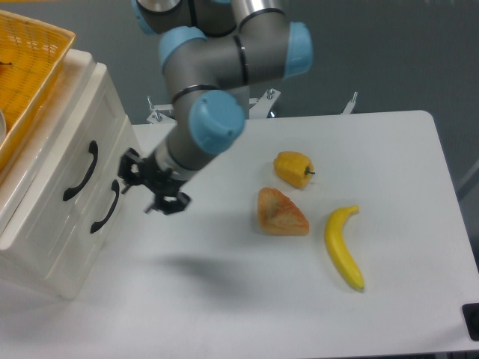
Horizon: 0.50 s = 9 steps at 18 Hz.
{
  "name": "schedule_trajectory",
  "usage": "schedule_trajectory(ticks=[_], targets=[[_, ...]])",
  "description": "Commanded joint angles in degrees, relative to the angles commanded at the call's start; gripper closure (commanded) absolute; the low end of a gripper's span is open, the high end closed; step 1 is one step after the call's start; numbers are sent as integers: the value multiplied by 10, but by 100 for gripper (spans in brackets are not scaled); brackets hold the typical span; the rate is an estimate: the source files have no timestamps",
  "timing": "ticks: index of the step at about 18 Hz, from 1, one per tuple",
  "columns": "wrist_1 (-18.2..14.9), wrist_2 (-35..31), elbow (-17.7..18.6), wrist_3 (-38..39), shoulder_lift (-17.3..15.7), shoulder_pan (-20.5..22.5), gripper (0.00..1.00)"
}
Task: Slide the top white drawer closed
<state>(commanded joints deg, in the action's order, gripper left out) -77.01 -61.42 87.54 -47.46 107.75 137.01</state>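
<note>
Two black handles showing on the cabinet [52, 217] at left; top white drawer [67, 161] sitting flush, shut. Just right of it, gripper [150, 191] hovering apart, fingers spread, empty. Farther right, lying: pepper [293, 169], bread [281, 213], banana [343, 247].

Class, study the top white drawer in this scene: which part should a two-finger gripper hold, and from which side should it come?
Grip the black arched handle on the front of the top white drawer. Its middle appears to bow away from the front, likely leaving a gap for one finger behind the bar. Come from the open table side that the front faces, where the gripper is, fingers straddling the handle's middle.
</note>
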Motion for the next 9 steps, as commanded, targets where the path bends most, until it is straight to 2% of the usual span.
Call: schedule_trajectory(ticks=[3,6,7,9], targets=[[43,-83,0,-1,6,19,0],[92,-204,-3,-15,23,35,0],[107,-228,-6,-32,27,43,0],[115,-237,-24,-79,46,72,0]])
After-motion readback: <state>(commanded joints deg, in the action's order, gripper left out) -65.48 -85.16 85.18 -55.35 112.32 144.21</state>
